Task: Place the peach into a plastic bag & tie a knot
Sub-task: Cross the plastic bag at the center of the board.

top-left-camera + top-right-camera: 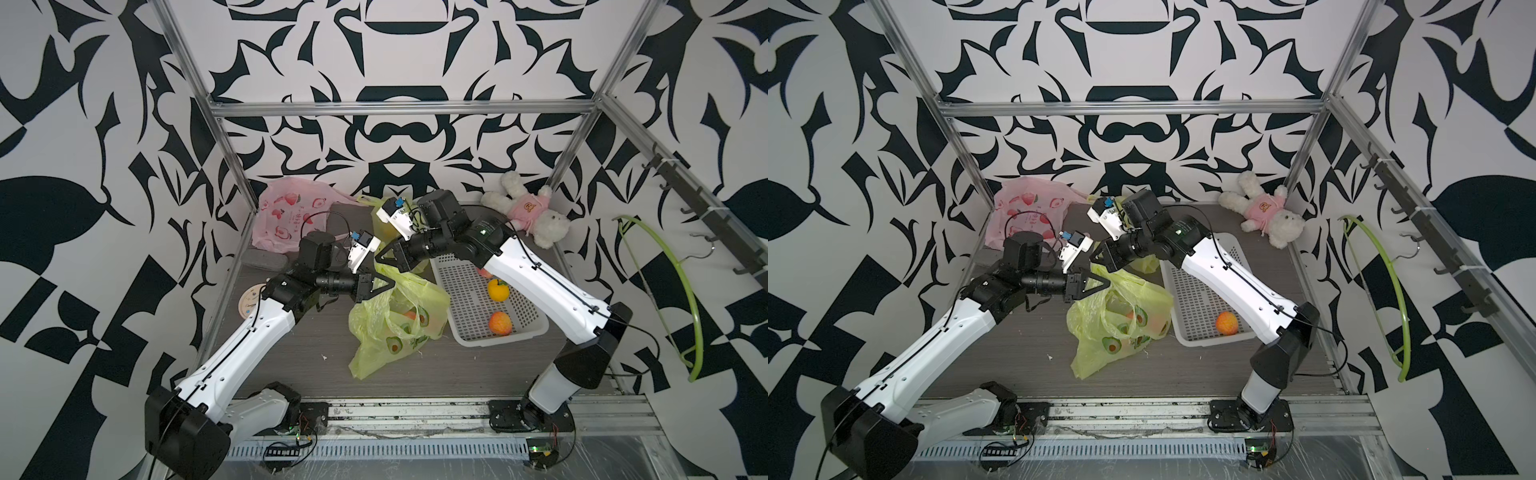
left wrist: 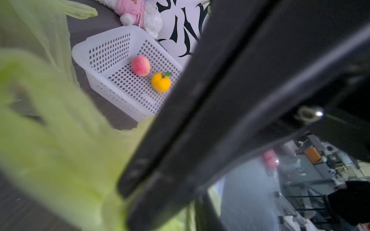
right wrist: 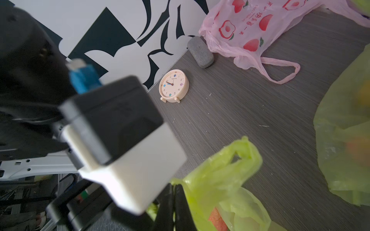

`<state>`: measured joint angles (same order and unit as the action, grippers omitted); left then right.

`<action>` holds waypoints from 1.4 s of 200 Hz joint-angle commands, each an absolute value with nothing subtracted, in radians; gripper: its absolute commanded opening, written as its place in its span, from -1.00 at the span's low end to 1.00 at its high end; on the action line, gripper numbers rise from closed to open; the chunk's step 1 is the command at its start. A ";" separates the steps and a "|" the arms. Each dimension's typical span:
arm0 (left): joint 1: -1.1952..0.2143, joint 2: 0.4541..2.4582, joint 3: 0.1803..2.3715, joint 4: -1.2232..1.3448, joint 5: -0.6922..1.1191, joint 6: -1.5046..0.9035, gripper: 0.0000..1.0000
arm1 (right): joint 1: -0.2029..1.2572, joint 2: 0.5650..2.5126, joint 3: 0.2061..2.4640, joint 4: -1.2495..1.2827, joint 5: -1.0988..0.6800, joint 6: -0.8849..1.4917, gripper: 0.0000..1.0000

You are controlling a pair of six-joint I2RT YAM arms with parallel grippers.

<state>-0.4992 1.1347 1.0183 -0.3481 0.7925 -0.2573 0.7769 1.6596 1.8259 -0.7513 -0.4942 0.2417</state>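
Note:
A yellow-green plastic bag (image 1: 390, 332) (image 1: 1113, 328) printed with avocados lies crumpled mid-table. An orange-pink peach (image 1: 409, 316) (image 3: 217, 219) shows through its film. My right gripper (image 1: 377, 257) (image 3: 173, 192) is shut on a handle loop of the bag (image 3: 220, 172), held up over the bag's far side. My left gripper (image 1: 392, 283) (image 1: 1108, 283) sits against the bag's upper edge, just below the right one. The left wrist view is blurred, with green film (image 2: 50, 130) around dark fingers, so how its jaws stand is unclear.
A white basket (image 1: 469, 336) (image 2: 100, 36) to the right of the bag holds a peach (image 1: 500, 323) (image 2: 140, 65) and a yellow pepper (image 1: 498, 289) (image 2: 161, 82). A pink bag (image 1: 286, 212), grey case (image 1: 264, 259), clock (image 3: 173, 86), plush toy (image 1: 528, 212) and another green bag (image 3: 344, 140) line the back and left.

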 commanded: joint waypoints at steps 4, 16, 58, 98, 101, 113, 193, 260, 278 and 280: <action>-0.505 1.143 1.087 -0.468 0.738 -0.175 -0.17 | 0.780 1.628 1.873 -0.744 -0.485 0.244 -1.00; -0.505 1.140 1.103 -0.497 0.729 -0.156 0.05 | 0.781 1.625 1.875 -0.745 -0.492 0.239 -1.00; -0.505 1.125 1.123 -0.521 0.721 -0.135 0.29 | 0.781 1.626 1.879 -0.725 -0.564 0.250 -1.00; -0.505 1.118 1.105 -0.456 0.716 -0.154 0.27 | 0.780 1.617 1.862 -0.622 -0.659 0.339 -1.00; -0.505 1.115 1.103 -0.449 0.716 -0.158 0.27 | 0.780 1.616 1.859 -0.613 -0.663 0.346 -1.00; -0.505 1.107 1.090 -0.420 0.713 -0.171 0.25 | 0.780 1.612 1.848 -0.577 -0.678 0.373 -1.00; -0.505 1.051 1.040 -0.319 0.650 -0.208 -0.09 | 0.779 1.614 1.776 -0.465 -0.724 0.459 -1.00; -0.505 1.060 1.019 -0.319 0.647 -0.197 -1.00 | 0.742 1.557 1.780 -0.535 -0.645 0.453 -0.69; -0.504 1.058 1.014 -0.320 0.658 -0.197 -1.00 | 0.688 1.521 1.783 -0.591 -0.579 0.449 -0.30; -0.504 1.058 1.013 -0.321 0.659 -0.198 -1.00 | 0.681 1.517 1.783 -0.594 -0.575 0.449 -0.26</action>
<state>-0.5026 1.0634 1.0336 -0.3256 0.6395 -0.2089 0.7506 1.6241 1.7657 -0.5507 -0.6685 0.4580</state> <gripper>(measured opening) 0.045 0.266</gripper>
